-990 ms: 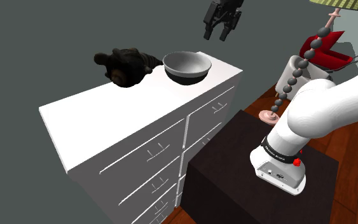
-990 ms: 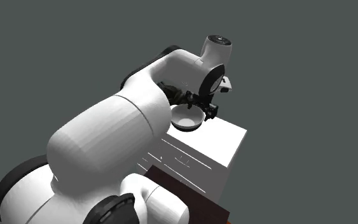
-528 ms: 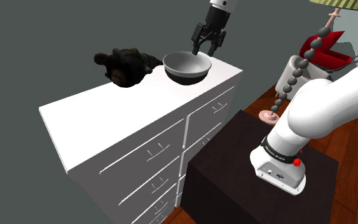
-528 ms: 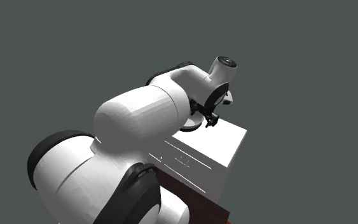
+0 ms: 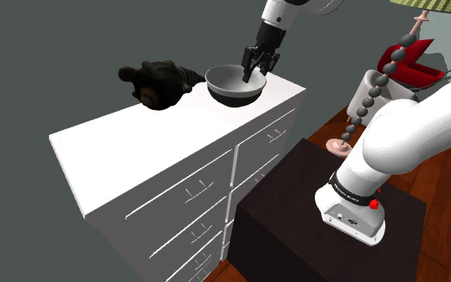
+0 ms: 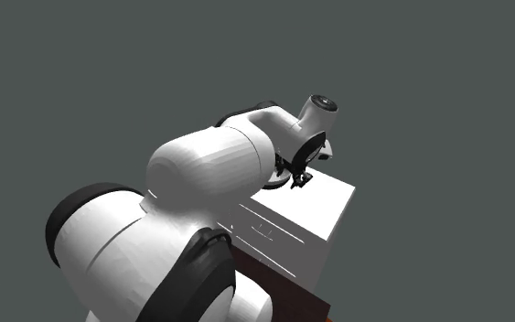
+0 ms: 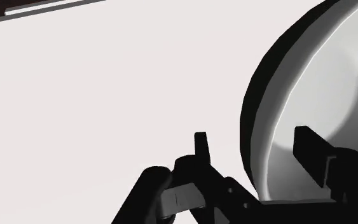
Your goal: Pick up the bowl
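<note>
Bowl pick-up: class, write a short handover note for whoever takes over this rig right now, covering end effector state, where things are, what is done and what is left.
End effector: open, with one finger inside the bowl's rim and one outside, not clasping it.
Bowl: upright on top of the white dresser, near one end, beside a dark lumpy object.
Done: approach and alignment over the rim.
Left: close on the rim, then lift. The bowl is not yet grasped or raised.
</note>
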Robot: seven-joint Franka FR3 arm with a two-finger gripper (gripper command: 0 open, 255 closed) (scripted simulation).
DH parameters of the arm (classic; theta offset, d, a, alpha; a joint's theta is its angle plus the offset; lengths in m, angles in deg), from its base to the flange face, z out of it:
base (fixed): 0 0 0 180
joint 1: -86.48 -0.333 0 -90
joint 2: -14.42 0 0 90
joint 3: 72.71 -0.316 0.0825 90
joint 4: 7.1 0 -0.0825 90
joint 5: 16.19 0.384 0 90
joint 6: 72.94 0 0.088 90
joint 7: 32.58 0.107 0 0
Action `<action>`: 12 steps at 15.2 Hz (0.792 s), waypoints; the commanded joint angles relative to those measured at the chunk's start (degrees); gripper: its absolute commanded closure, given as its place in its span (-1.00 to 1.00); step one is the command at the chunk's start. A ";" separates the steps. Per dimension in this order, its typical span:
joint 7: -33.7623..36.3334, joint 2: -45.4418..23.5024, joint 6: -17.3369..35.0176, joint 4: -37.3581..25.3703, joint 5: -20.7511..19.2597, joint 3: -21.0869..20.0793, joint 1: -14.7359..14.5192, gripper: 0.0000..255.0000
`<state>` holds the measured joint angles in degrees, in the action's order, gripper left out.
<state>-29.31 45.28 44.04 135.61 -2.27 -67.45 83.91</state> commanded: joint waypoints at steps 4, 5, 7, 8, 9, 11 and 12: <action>0.00 -0.03 0.22 0.17 0.04 -0.04 -0.03 1.00; -0.01 -0.03 0.23 0.18 0.05 -0.04 -0.03 1.00; -0.02 0.01 0.22 0.20 0.04 -0.03 -0.02 1.00; -0.01 0.03 0.22 0.23 0.04 -0.04 -0.02 1.00; -0.04 -0.07 0.20 0.11 0.03 0.00 -0.02 1.00; 0.38 0.26 -1.37 -1.17 -0.17 -0.03 0.04 1.00; 0.59 0.40 -2.15 -1.83 -0.26 -0.04 0.07 1.00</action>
<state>-28.92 45.60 42.64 134.48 -2.46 -67.49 83.95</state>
